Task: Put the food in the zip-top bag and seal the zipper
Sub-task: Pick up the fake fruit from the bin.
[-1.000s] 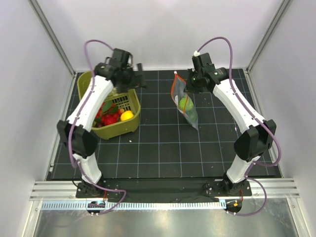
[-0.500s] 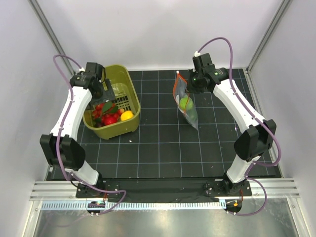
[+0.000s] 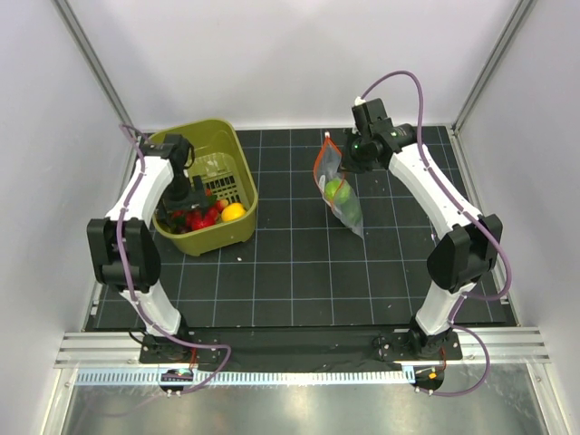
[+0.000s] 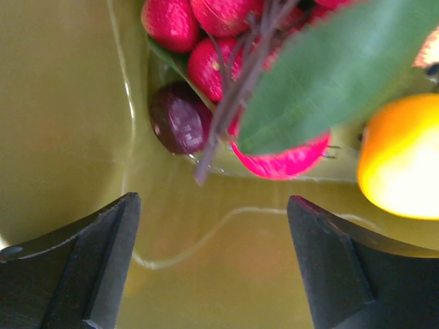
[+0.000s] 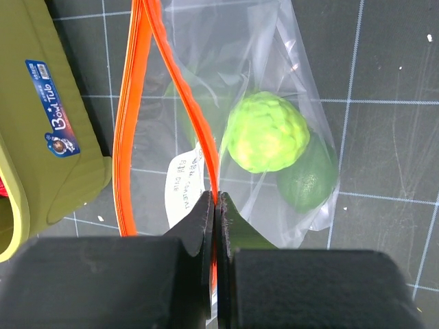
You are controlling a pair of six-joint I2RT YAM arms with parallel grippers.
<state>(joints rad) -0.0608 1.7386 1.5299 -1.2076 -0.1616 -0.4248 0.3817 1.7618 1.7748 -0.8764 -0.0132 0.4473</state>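
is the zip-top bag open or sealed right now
Open: on the zip-top bag the zipper strips stand apart, right gripper pinching one.

Bright even light, left wrist view blurred

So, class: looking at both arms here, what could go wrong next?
The left fingers hang open near a leafy twig tangled among red fruits; a grab may catch the twig and drag several out. The right fingers pinch just one zipper lip, so the loaded bag could slip.
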